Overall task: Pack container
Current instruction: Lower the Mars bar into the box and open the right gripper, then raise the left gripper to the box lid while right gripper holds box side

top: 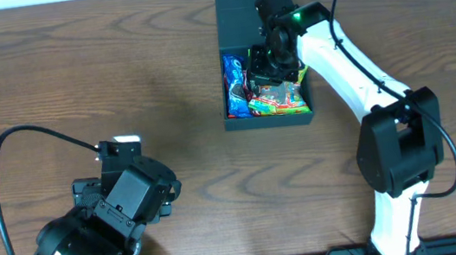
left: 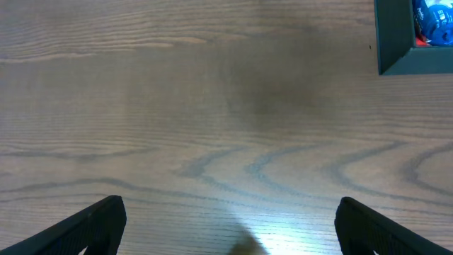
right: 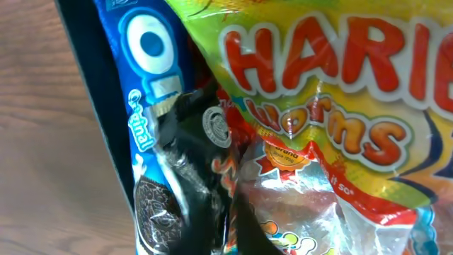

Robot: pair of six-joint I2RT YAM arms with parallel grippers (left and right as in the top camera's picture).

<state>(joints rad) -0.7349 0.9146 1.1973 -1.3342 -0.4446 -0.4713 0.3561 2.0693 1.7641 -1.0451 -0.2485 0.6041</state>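
The dark teal-black container (top: 269, 122) stands at the back centre with its flap lid (top: 235, 9) open away from me. It holds a blue Oreo packet (top: 231, 83) and a yellow Haribo Worms bag (top: 278, 98). My right gripper (top: 271, 68) is down inside the container. In the right wrist view the Oreo packet (right: 141, 85), the Haribo bag (right: 318, 85) and a crinkled black packet (right: 198, 163) fill the frame. My right gripper's fingers (right: 244, 227) look shut close together on the black packet. My left gripper (top: 121, 147) is open and empty, well above the table (left: 230, 219).
The container's corner (left: 393, 42) with a blue packet (left: 432, 21) shows at the top right of the left wrist view. Bare wood-grain table (top: 72, 68) lies between my left arm and the container. The arm bases stand at the front edge.
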